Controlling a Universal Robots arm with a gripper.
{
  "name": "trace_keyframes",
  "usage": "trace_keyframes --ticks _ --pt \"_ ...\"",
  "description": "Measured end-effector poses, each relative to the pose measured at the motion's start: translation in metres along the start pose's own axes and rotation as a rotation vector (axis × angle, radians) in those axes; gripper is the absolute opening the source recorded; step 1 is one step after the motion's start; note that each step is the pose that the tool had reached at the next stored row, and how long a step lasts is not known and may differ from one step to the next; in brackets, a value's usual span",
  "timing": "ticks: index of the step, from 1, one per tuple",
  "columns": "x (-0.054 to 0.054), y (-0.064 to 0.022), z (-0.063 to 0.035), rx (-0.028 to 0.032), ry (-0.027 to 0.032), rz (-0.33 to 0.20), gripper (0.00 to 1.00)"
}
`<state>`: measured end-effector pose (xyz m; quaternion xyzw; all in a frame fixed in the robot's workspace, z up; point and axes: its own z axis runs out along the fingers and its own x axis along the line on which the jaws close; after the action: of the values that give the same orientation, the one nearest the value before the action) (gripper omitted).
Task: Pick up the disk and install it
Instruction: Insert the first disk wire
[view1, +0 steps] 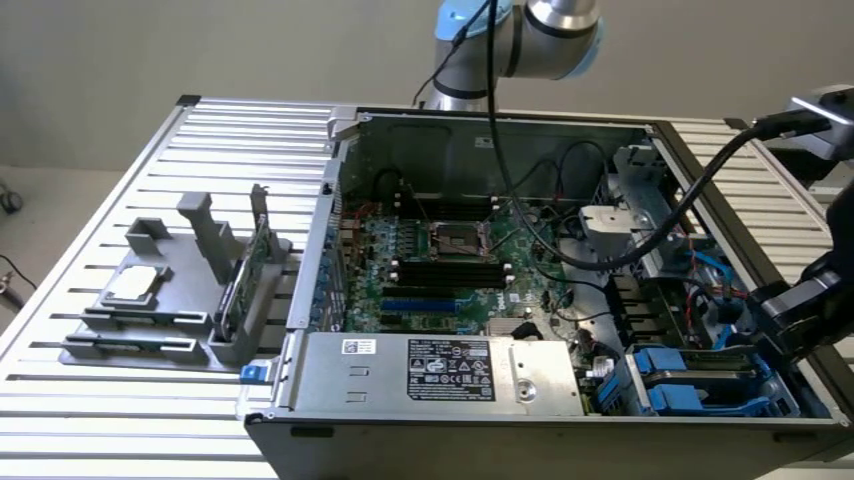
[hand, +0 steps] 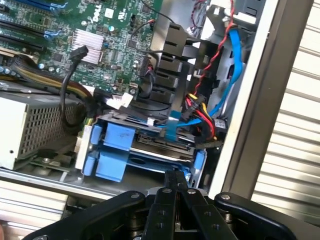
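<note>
The disk (hand: 160, 148) stands on edge in the drive bay at the near corner of the open computer case (view1: 534, 430). Its bright blue carrier (hand: 112, 150) frames it. In the exterior view the blue carrier (view1: 681, 385) shows at the case's lower right. My gripper (hand: 175, 179) hovers just outside the bay, its fingertips pressed together with nothing between them, close to the carrier's blue edge. From the exterior view the gripper (view1: 787, 325) is at the case's right wall, above the bay.
The motherboard (view1: 441, 260) fills the case floor, and the power supply (view1: 441, 370) sits beside the bay. Red, yellow and blue cables (hand: 205, 115) hang over the bay's back. On the slatted table, a grey fixture (view1: 147, 300) holds a small silver chip and a green card (view1: 263, 262).
</note>
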<state>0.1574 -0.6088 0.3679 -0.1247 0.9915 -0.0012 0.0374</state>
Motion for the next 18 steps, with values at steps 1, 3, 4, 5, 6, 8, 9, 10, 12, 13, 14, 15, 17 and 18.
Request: trace_keyframes --ticks 1,3,4,5,6,8,9,10,12,13,14,15,17,18 --pt "-0.0013 -0.0003 0.0001 -0.0034 -0.0003 0.0 0.11" --pt "-0.0013 -0.0003 0.0 -0.011 -0.0021 0.008 0.11" --pt "-0.0014 -0.0003 -0.0001 -0.0138 -0.003 0.023 0.11" --pt "-0.0014 -0.0003 -0.0001 -0.0153 -0.0036 0.035 0.11" --pt "-0.0013 -0.0003 0.0 -0.0186 -0.0048 0.065 0.11" --pt "-0.0014 -0.0003 0.0 -0.0216 -0.0059 0.091 0.11" --pt "-0.0013 -0.0003 0.0 -0.0233 -0.0066 0.105 0.11" --pt "-0.0013 -0.0003 0.0 -0.0257 -0.0073 0.119 0.11" --pt "-0.0013 -0.0003 0.0001 -0.0304 -0.0087 0.144 0.11" --pt "-0.0013 -0.0003 0.0 -0.0325 -0.0094 0.157 0.11" --pt "-0.0013 -0.0003 0.0 -0.0342 -0.01 0.169 0.11" --pt "-0.0012 -0.0003 0.0 -0.0359 -0.0106 0.183 0.11" --pt "-0.0012 -0.0003 0.0001 -0.0391 -0.0118 0.207 0.11" --pt "-0.0011 -0.0003 0.0 -0.0404 -0.0123 0.22 0.11"
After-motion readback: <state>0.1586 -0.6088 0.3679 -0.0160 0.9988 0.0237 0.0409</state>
